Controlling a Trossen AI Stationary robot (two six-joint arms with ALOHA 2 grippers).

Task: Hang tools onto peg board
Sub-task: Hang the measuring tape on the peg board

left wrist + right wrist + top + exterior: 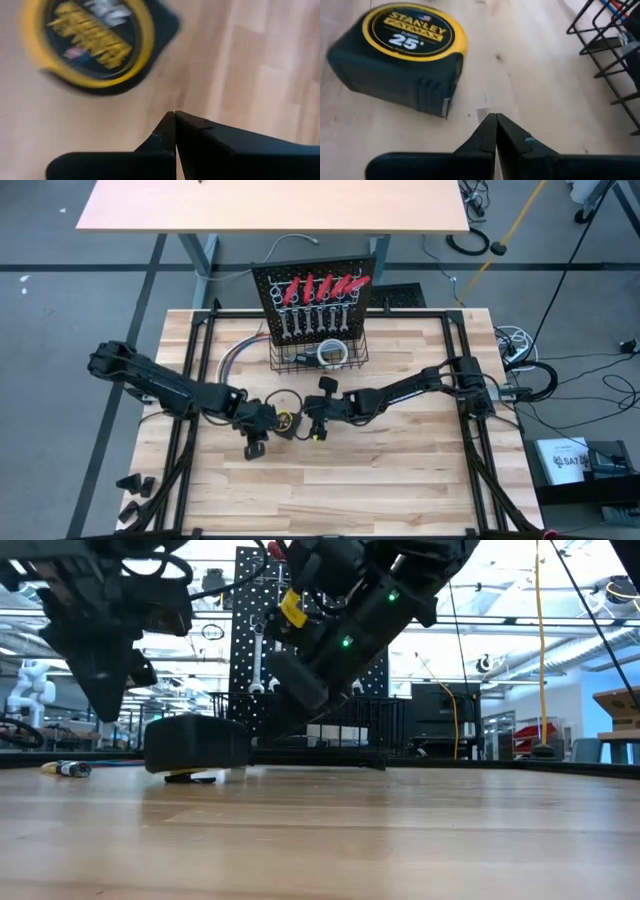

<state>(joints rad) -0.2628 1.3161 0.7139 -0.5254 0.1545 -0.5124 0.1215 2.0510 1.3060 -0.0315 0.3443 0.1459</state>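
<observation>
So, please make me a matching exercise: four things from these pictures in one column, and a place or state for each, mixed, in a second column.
Things:
1. tape measure
2. red-handled tools
3. white tape roll
4. left gripper

Places or states:
A. in the wire basket at the foot of the peg board
B. shut, empty, above the bare wood
C. lying flat on the table, between the two grippers
D. hanging in a row high on the peg board

Pairs: 1-C, 2-D, 3-A, 4-B

The tape measure (pixel 95 45) is blurred and cut off in the left wrist view; peg board (pixel 262 635) partly hidden by arms.
</observation>
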